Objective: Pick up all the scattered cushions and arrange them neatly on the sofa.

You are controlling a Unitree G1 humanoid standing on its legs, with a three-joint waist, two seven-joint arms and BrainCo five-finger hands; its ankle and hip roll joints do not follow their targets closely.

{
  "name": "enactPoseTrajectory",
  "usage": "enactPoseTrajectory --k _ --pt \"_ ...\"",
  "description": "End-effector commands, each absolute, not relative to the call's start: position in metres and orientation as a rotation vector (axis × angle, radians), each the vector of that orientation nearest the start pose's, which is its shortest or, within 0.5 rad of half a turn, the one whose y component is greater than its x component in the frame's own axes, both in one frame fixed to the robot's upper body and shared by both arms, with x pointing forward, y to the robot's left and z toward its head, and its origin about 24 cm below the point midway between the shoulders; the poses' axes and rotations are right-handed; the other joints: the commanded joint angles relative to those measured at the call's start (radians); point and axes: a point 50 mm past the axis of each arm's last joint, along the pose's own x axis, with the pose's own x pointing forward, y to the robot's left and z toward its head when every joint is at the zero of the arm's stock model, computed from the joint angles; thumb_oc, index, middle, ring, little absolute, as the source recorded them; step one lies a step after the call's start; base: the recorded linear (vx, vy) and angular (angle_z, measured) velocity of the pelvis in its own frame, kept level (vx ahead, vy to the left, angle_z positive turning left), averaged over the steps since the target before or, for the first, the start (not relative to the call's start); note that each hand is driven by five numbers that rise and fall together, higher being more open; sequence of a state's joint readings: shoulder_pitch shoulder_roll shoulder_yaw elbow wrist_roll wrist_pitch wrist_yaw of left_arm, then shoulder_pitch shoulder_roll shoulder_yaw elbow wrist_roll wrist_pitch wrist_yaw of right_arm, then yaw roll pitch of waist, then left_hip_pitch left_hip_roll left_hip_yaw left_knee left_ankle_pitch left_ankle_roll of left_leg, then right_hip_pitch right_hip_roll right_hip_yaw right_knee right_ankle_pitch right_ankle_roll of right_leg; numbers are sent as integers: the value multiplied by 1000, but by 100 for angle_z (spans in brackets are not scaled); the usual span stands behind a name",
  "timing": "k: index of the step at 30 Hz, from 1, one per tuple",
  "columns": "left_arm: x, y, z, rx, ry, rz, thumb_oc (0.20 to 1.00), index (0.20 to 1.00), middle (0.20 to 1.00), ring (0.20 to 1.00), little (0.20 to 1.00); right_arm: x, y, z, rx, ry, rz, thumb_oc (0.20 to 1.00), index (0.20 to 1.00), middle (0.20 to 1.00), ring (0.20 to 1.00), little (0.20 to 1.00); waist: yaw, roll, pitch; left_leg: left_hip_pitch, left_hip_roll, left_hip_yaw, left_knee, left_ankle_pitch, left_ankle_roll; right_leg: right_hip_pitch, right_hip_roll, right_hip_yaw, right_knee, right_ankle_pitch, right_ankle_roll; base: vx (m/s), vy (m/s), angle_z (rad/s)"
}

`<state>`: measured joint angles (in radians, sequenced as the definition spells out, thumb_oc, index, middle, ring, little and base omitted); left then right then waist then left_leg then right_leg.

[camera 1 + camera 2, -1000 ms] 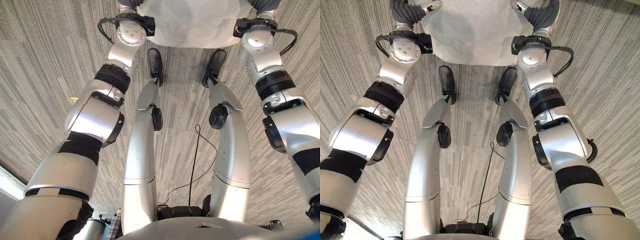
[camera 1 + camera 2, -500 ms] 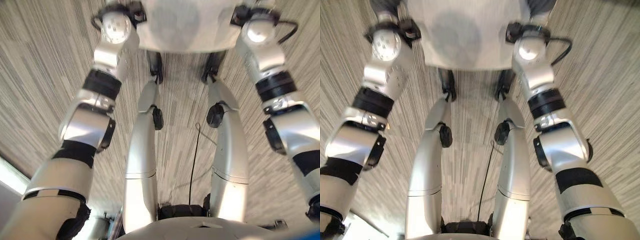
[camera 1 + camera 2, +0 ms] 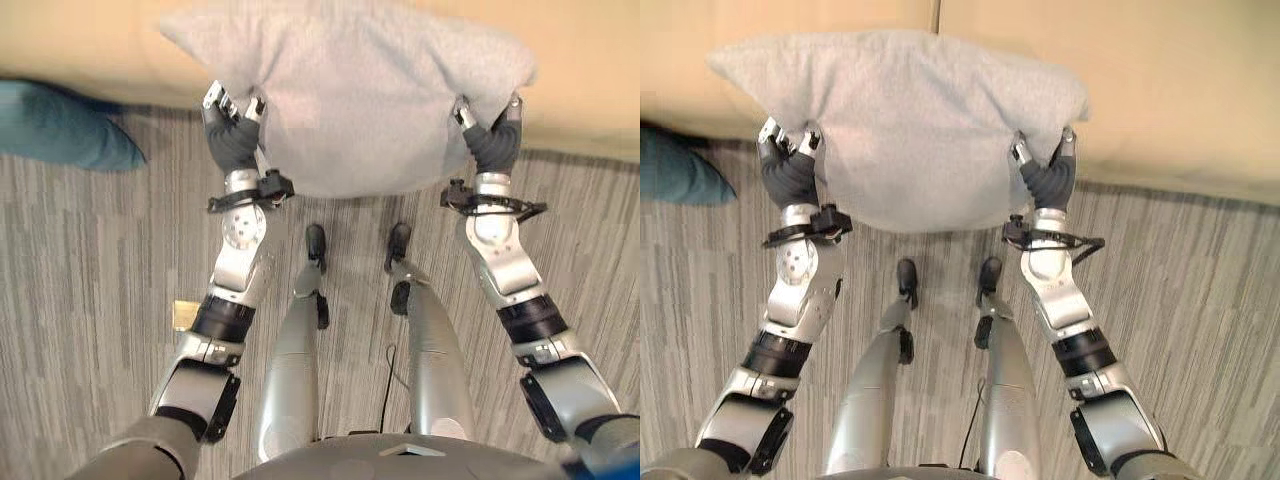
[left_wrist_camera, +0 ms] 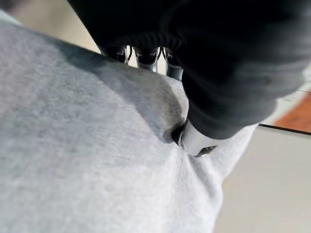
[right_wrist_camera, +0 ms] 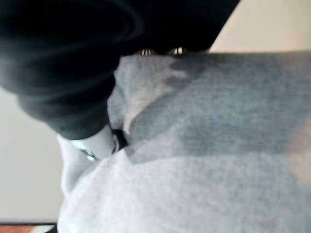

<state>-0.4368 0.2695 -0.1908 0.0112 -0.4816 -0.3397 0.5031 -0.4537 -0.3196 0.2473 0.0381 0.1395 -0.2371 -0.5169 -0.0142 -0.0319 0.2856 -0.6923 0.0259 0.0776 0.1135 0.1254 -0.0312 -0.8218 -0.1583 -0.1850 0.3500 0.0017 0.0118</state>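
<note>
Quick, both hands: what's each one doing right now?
Left hand: shut on the grey cushion, at its left edge.
Right hand: shut on the same cushion, right edge.

Striped grey carpet floor (image 3: 90, 270); small tan patch (image 3: 184, 315), perhaps tape, on it.

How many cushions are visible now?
2: a grey cushion held by the left hand and right hand before the sofa; a teal cushion on the floor. Others may be hidden.
</note>
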Motion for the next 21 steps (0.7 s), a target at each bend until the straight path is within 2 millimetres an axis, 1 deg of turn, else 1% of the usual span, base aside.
enactPoseTrajectory --k 1,2,5,6,8,10,12,14,15,16,17,18,19,20,21 --pt "291 108 197 -382 -725 -107 200 200 200 200 200 287 -105 203 1 -852 33 200 200 200 200 200 -8 14 -100 139 -10 -110 -17 -103 -34 212 9 -64 -175 27 102 98 -66 0" --pt "289 107 189 -380 -697 -116 200 200 200 200 200 285 -108 198 -7 -838 32 200 200 200 200 200 -6 15 -104 181 -7 -106 -29 -103 -34 264 10 -71 -194 26 101 117 -70 3" --pt "283 104 174 -362 -643 -136 200 200 200 200 200 279 -114 183 -18 -788 18 200 200 200 200 200 -5 15 -121 312 0 -99 -79 -97 -41 415 25 -82 -259 26 104 116 -52 8" --pt "280 105 165 -348 -610 -136 200 200 200 200 200 274 -118 175 -37 -768 6 200 200 200 200 200 -8 14 -132 383 14 -85 -100 -102 -48 497 35 -83 -286 12 104 125 -76 5" --pt "277 110 158 -344 -588 -113 200 200 200 200 200 272 -125 168 -50 -740 -18 200 200 200 200 200 -14 13 -152 430 21 -75 -112 -97 -55 560 47 -83 -315 7 104 109 -75 -3" --pt "275 116 150 -352 -562 -79 200 200 200 200 200 268 -130 163 -55 -723 -39 200 200 200 200 200 -18 12 -167 480 33 -60 -114 -105 -62 625 61 -86 -348 -3 103 88 -69 3" --pt "272 121 144 -360 -539 -56 200 200 200 200 200 265 -134 159 -52 -707 -57 200 200 200 200 200 -18 7 -180 514 43 -55 -97 -119 -66 672 70 -91 -360 -13 99 88 -93 -2" --pt "268 124 136 -363 -505 -49 200 200 200 200 200 261 -138 154 -59 -687 -54 200 200 200 200 200 -13 -4 -183 546 48 -57 -44 -153 -62 735 81 -82 -371 -32 86 55 -101 -2" --pt "267 124 136 -363 -504 -49 200 200 200 200 200 261 -138 153 -59 -686 -54 200 200 200 200 200 -13 -4 -181 548 49 -56 -42 -155 -62 740 82 -81 -372 -32 86 52 -60 2" --pt "268 125 134 -363 -492 -47 200 200 200 200 200 261 -139 151 -65 -675 -53 200 200 200 200 200 -10 -7 -185 556 47 -60 -26 -165 -60 754 84 -80 -374 -36 84 63 -28 1" --pt "267 124 131 -365 -475 -47 200 200 200 200 200 260 -140 147 -73 -654 -51 200 200 200 200 200 -4 -15 -182 572 32 -76 21 -196 -56 787 84 -67 -377 -41 79 66 -23 -3" --pt "266 123 130 -370 -473 -49 200 200 200 200 200 260 -142 146 -77 -648 -58 200 200 200 200 200 -1 -20 -176 562 21 -93 50 -198 -60 797 80 -65 -377 -42 79 47 3 -11" --pt "266 121 130 -372 -471 -56 200 200 200 200 200 260 -143 145 -77 -646 -61 200 200 200 200 200 -2 -22 -173 553 16 -98 53 -197 -60 802 76 -67 -379 -42 80 39 59 -11" --pt "266 120 129 -364 -461 -67 200 200 200 200 200 259 -145 144 -81 -639 -65 200 200 200 200 200 -4 -22 -187 542 10 -86 26 -184 -55 814 72 -78 -384 -42 84 36 55 0" --pt "266 120 129 -364 -461 -67 200 200 200 200 200 259 -145 144 -81 -639 -65 200 200 200 200 200 -4 -23 -188 542 10 -86 24 -182 -55 813 72 -79 -385 -42 84 74 157 23"
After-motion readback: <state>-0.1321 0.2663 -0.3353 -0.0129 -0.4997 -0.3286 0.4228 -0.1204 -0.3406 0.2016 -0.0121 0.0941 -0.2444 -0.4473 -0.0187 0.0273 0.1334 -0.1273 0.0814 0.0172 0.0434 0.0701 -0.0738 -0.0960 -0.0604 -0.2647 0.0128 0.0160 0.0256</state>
